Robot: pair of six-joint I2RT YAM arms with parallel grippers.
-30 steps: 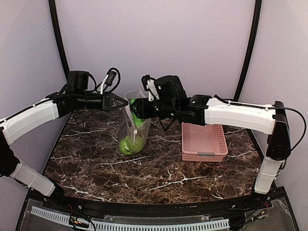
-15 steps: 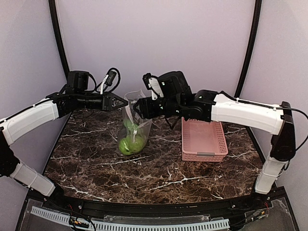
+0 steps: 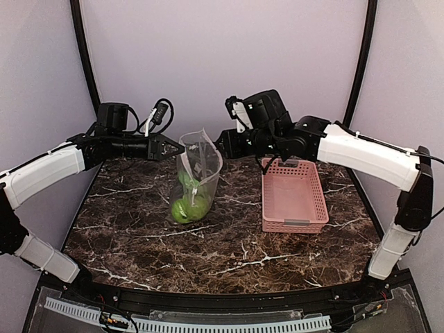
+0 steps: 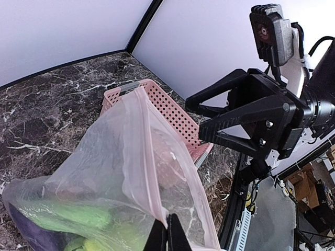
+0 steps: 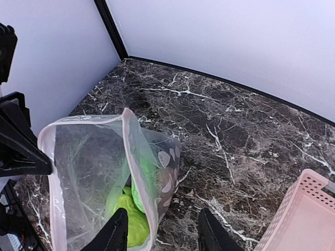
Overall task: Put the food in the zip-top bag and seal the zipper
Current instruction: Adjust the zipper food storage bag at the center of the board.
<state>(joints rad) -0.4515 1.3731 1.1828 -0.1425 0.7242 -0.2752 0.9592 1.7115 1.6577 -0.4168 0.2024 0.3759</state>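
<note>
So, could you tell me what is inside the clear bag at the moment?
At the bottom of the bag lie green toy fruits in a heap, with a dark purple piece beside them. Anything beneath that heap is covered, so I cannot count the pieces.

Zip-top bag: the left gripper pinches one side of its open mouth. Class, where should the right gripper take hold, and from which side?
Likely the free pink zipper edge opposite the left gripper, from the basket side. The zip-top bag stands upright, so that thin rim faces the open right gripper.
</note>
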